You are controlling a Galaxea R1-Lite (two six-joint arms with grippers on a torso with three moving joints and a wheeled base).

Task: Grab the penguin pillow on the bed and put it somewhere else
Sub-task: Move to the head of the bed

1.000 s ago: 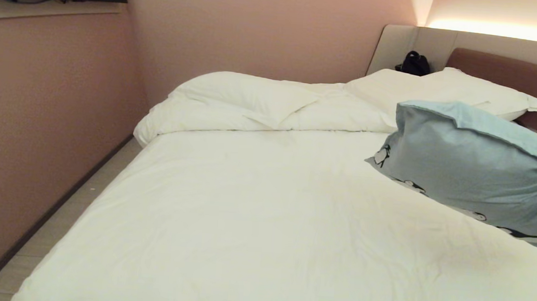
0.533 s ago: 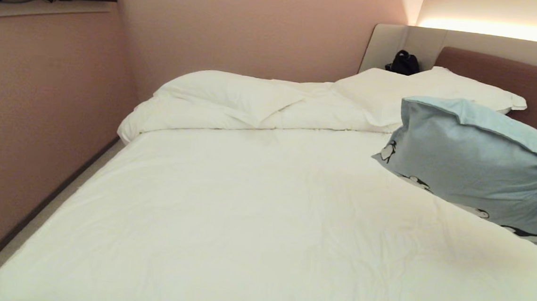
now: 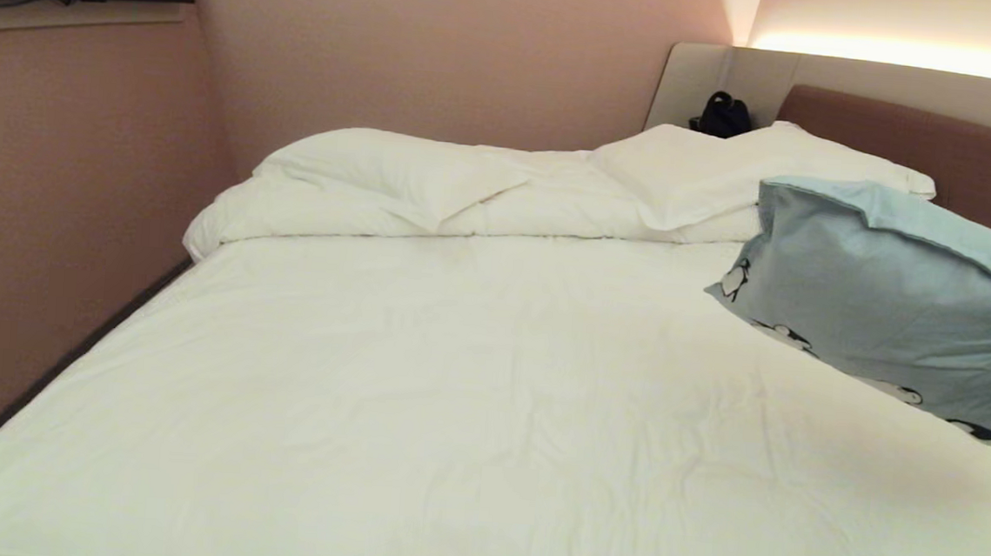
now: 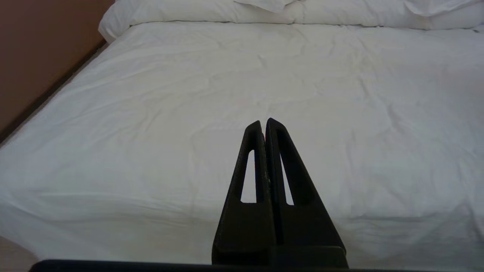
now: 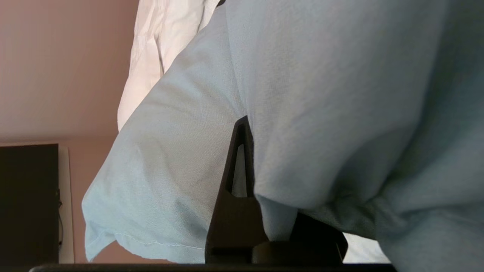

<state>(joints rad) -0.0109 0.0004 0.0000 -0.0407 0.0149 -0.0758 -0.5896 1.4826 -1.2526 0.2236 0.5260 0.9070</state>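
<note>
A pale blue-grey penguin pillow point(image 3: 886, 305) hangs tilted above the right side of the bed point(image 3: 451, 414), at about three o'clock in the head view, its lower edge with a row of black-and-white penguins close over the white sheet and running off the frame's right edge. In the right wrist view the right pincer point(image 5: 247, 124) is pressed together on the pillow's fabric, pinching a fold of it; one black finger shows bare while the cloth drapes over the other. The arm itself is outside the head view.

At twelve o'clock a rumpled white duvet point(image 3: 398, 180) lies bunched across the far part of the bed, with a plain white pillow point(image 3: 730, 168) to its right at about one o'clock, partly behind the penguin pillow. Behind that pillow stands the brown padded headboard point(image 3: 915, 137) in its light surround, where a small black object point(image 3: 720, 117) rests in the corner. A pink wall point(image 3: 442, 47) runs along the far and left sides.

The left pincer point(image 4: 264, 126) hangs over the near edge of the bed's sheet, its two black fingers pressed together and gripping nothing, well apart from the pillow.
</note>
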